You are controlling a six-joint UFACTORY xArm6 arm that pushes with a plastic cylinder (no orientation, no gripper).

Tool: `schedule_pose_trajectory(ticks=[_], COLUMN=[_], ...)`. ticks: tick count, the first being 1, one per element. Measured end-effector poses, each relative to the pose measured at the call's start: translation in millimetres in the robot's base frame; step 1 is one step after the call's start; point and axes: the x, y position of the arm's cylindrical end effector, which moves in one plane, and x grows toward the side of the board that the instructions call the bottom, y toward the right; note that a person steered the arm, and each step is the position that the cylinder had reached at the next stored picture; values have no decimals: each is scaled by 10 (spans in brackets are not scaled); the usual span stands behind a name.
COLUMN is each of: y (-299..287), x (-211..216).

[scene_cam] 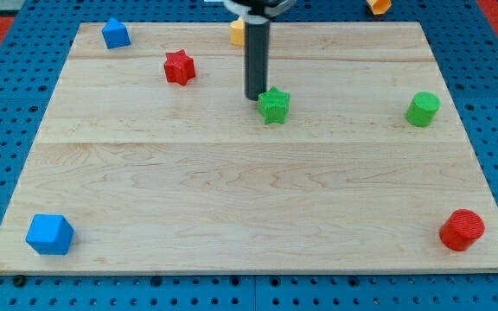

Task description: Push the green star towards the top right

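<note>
Right, just the one camera view to work from, so here goes. My tip (256, 96) is down on the wooden board (232, 199), just left of the green star (274, 105) and a touch farther back, touching it or very nearly so; I cannot tell for sure whether there's contact. No jaws on me, only a bare rod, holding nothing.

The green star sits a little right of centre in the far half of the board. Its target, the far right corner, is open wood. The green cylinder (423, 110) stands well to the right, about level with the star.

Now the judgement: from this spot a straight shove would send the star right and slightly nearer, not farther away. To do it well I reckon I want to come round to the star's near left side, then drive diagonally through its middle towards the far right corner. Star points can catch and spin the block off line, so a steady, centred push matters.

Elsewhere: the red star (179, 67) to the far left, the blue block (115, 34) in the far left corner, an orange block (238, 32) half hidden behind my rod. None of them is in the lane.
</note>
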Motion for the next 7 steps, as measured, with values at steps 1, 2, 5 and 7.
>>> schedule_pose_trajectory(ticks=[1,2,5,7], y=[-176,117,1092,1631], x=[353,280,168,111])
